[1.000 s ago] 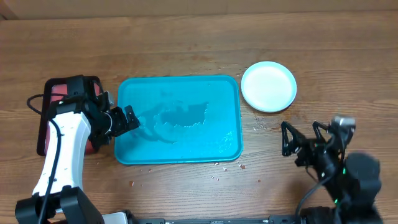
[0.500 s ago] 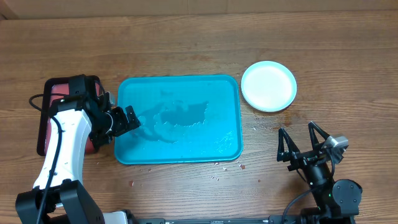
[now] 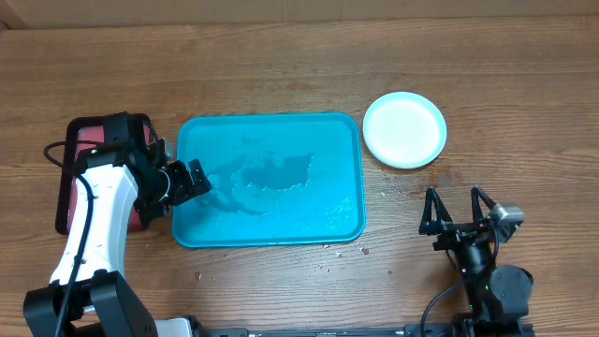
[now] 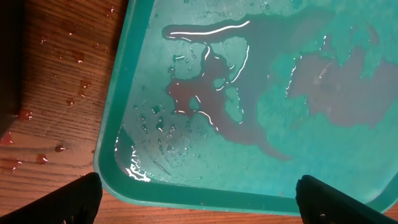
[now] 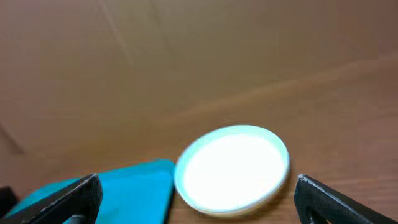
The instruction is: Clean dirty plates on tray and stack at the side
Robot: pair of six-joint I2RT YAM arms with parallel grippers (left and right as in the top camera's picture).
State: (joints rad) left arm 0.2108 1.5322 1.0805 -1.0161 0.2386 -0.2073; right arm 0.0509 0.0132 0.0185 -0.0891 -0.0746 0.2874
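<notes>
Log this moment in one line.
tray: wet, no plates on it | plate: beside tray's right end | left gripper: jaws open over tray's left end | right gripper: jaws open, empty

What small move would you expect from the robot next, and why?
Probably the left gripper lifting away from the tray. The tray holds only a reddish puddle and no plates to clean. A white plate sits on the table to its right. The left gripper and the right gripper are both open and empty.
</notes>
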